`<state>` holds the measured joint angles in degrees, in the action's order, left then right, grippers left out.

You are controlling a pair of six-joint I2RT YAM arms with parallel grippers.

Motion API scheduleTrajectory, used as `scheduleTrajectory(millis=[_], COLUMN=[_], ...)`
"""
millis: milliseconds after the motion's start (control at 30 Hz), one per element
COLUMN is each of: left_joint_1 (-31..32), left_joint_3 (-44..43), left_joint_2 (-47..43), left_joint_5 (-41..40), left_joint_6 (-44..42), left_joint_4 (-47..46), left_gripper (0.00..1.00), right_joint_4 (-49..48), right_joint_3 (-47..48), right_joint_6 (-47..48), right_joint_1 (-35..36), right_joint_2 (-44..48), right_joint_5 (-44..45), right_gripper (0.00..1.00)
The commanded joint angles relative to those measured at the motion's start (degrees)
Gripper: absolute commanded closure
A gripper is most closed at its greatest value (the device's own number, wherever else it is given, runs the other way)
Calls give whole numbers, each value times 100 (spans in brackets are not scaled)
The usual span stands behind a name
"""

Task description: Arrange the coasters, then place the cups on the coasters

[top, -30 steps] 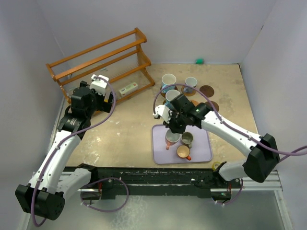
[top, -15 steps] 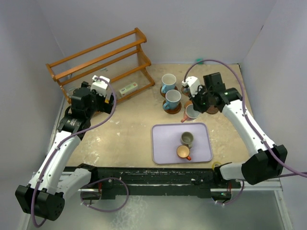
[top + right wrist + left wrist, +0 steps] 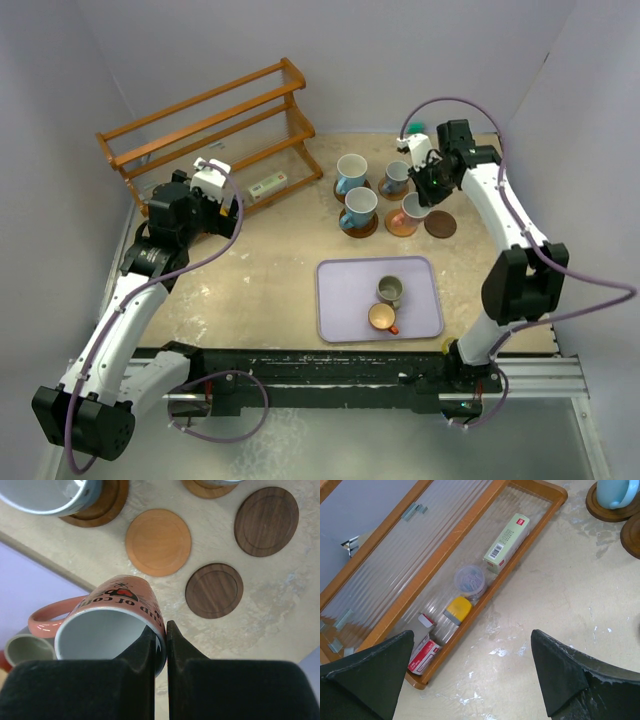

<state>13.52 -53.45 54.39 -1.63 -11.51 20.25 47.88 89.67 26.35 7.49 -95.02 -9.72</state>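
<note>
**Right pincer holds the orange-handled mug by its rim, above the coasters**

The right pincer (image 3: 160, 630) is closed almost completely on the wall of the orange-handled mug (image 3: 112, 625). It grips at the rim, with one finger inside and one outside. The mug hangs tilted (its lettering reads upside down in the wrist view) at about 2 o'clock on the bench (image 3: 270, 270).

From above, the mug overlaps the light orange coaster (image 3: 158, 542), but the wrist view shows that coaster bare and apart from the mug. In that same view a dark coaster (image 3: 214, 590) lies at the light one's 4 o'clock. A second dark coaster (image 3: 266, 521) lies at its 2 o'clock, and both are bare.

Three white-and-blue cups (image 3: 351, 170) (image 3: 359, 205) (image 3: 398, 175) stand on brown coasters (image 3: 361, 228) around 12 to 1 o'clock. The lavender tray (image 3: 340, 300), at 5 o'clock, carries the grey-olive cup (image 3: 390, 290) and the orange cup (image 3: 381, 318) close together.

The left pincer (image 3: 472, 635) is spread wide and holds nothing. It hovers over the bench just beside the bottom shelf of the rack (image 3: 445, 545), at 10 o'clock.
</note>
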Motion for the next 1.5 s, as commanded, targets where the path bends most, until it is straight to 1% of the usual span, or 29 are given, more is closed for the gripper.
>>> scheduleTrajectory(millis=[0,167,300,467,733,867,1467], left_joint_1=[-42,-43,-42,-42,-50,-51,-51], left_joint_3=[10,38,19,1,30,28,19], left_joint_2=[-65,-57,-3,-42,-77,-86,-133], left_joint_5=[150,163,212,223,233,224,233], left_joint_6=[8,-34,-19,-2,-29,-47,-36], left_joint_4=[-244,-264,-250,-185,-197,-193,-135], left_gripper=[4,4,4,4,4,4,4], right_joint_4=[-6,-23,-61,126,59,97,73], right_joint_3=[564,1037,1335,1641,1601,1621,1526], right_joint_6=[116,162,300,529,856,890,1027], right_joint_1=[-62,-72,-72,-72,-72,-74,-72], right_joint_2=[-460,-1171,-1594,-2028,-2165,-2237,-2354], right_joint_5=[11,22,-11,-84,-92,-254,-338], right_gripper=[100,100,100,100,100,100,100])
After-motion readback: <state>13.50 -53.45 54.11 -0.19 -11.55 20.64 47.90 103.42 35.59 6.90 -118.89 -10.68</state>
